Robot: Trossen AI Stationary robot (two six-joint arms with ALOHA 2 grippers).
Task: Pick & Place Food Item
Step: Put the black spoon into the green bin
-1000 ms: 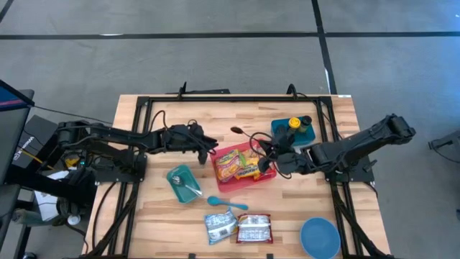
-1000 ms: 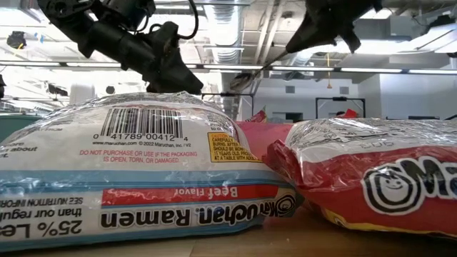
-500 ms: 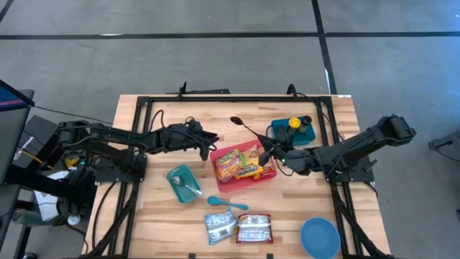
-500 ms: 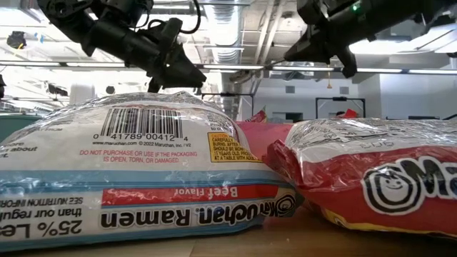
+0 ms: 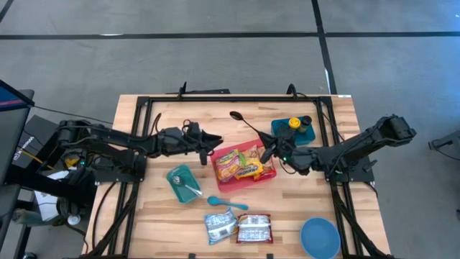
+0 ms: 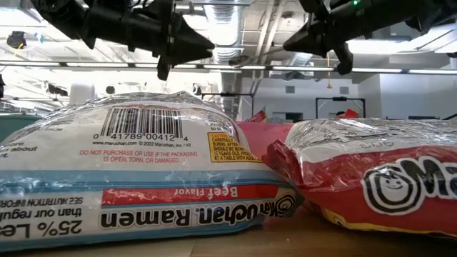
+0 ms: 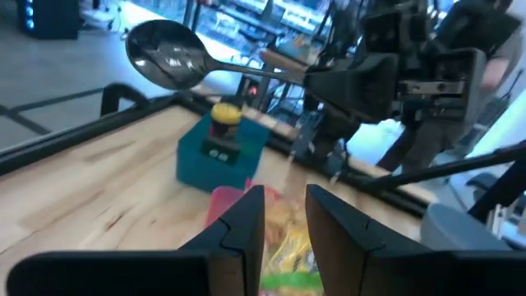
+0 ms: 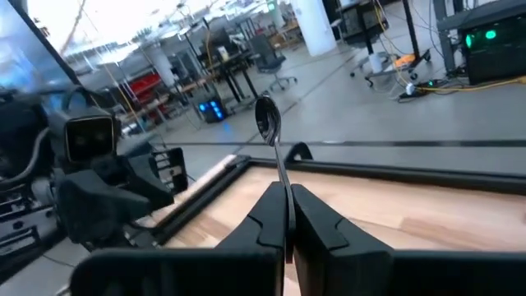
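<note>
Two sets of jaws face each other across a shallow red plastic tray (image 5: 244,166) of glossy yellow-and-red snack packets (image 5: 231,165). The right gripper (image 5: 268,150) has its jaws pressed together, pinching the thin handle of a dark metal spoon (image 5: 245,124) whose oval bowl slants up and away from them. The left gripper (image 5: 213,142) has its jaws slightly spread with nothing between them, just beside the tray's other edge. Farther out on the wooden worktop (image 5: 147,218) lie two crinkly silver ramen packs (image 5: 238,227).
</note>
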